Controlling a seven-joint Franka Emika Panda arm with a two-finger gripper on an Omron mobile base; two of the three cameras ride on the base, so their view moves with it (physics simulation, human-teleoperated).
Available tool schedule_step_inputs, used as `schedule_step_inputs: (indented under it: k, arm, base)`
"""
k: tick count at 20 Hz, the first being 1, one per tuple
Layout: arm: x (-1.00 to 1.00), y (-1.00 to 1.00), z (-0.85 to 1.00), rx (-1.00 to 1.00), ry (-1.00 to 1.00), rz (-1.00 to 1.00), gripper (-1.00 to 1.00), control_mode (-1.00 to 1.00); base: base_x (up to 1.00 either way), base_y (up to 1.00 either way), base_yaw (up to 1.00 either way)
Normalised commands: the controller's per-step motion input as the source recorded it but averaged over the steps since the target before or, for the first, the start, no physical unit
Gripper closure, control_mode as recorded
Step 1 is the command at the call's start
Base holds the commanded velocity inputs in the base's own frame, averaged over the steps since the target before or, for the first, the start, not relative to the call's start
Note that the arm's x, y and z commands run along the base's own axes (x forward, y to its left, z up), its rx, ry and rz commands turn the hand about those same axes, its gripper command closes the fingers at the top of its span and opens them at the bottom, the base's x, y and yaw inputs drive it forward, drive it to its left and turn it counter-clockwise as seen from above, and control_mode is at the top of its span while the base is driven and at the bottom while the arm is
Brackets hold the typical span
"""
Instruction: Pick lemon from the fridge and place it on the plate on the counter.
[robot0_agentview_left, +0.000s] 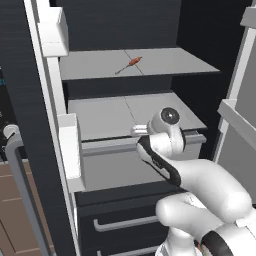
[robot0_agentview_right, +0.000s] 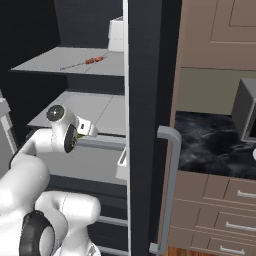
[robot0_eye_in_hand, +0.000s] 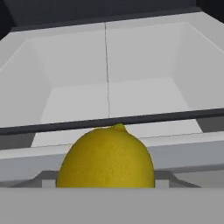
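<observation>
Right in front of my hand camera sits the lemon (robot0_eye_in_hand: 106, 158), low and close, so close that my fingertips are hidden and I cannot tell whether my pincer is clenched or released. Behind it runs a pale drawer (robot0_eye_in_hand: 109, 92) inside the fridge (robot0_agentview_left: 135, 115). On the upper shelf (robot0_agentview_left: 135, 64) lies a thin orange-red stick (robot0_agentview_left: 131, 63).

A thin orange-red stick-like item (robot0_agentview_left: 131, 63) lies at the top centre of the left base view, and shows again at the upper left of the right base view (robot0_agentview_right: 93, 60). At the right edge of the right base view stands a grey microwave (robot0_agentview_right: 245, 115). Brown wall cabinets (robot0_agentview_right: 220, 32) fill that view's upper right, and brown drawers with silver handles (robot0_agentview_right: 220, 207) its lower right.
</observation>
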Motion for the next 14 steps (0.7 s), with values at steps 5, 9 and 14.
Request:
schedule_step_inputs:
  k: [5,9,14]
  arm:
    - [-0.89,-0.02,0.66,0.0,0.04,-0.01,1.0,-1.0]
    - [-0.66,0.0,0.52,0.0,0.14,-0.04,1.0,-1.0]
    - [-0.31,-0.08,0.5,0.0,0.31,-0.01,1.0,-1.0]
  base:
    - [0.0,0.0,0.0]
    - [0.0,0.0,0.0]
    - [0.0,0.0,0.0]
